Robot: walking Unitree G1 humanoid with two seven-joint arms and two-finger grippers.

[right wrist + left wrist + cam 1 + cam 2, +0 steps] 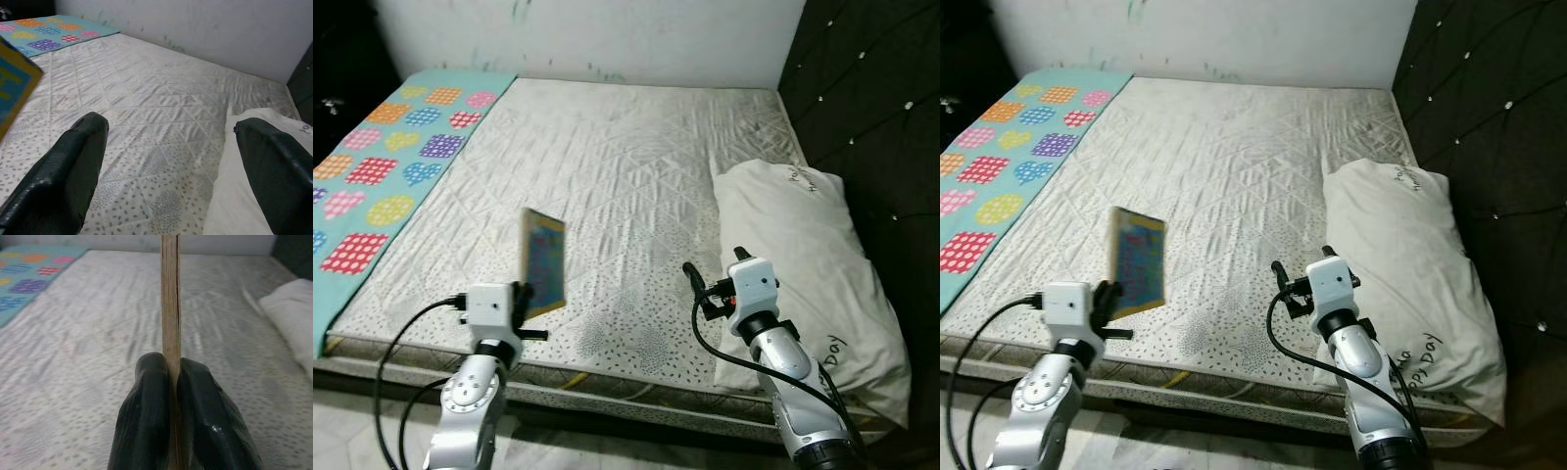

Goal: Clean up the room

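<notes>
Where left pincer [171,396] grips, book [543,261] edge hidden.

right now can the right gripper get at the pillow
Probably yes. The right gripper hangs open above the mattress, right beside the pillow. Nothing lies between them, and the left gripper is busy holding the book.

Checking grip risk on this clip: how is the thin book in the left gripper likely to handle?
The book probably stays stiff: it stands upright above the left gripper without sagging. It looks light, being thin edge-on. Held only at its lower edge, it may pivot or slip if swung.
</notes>
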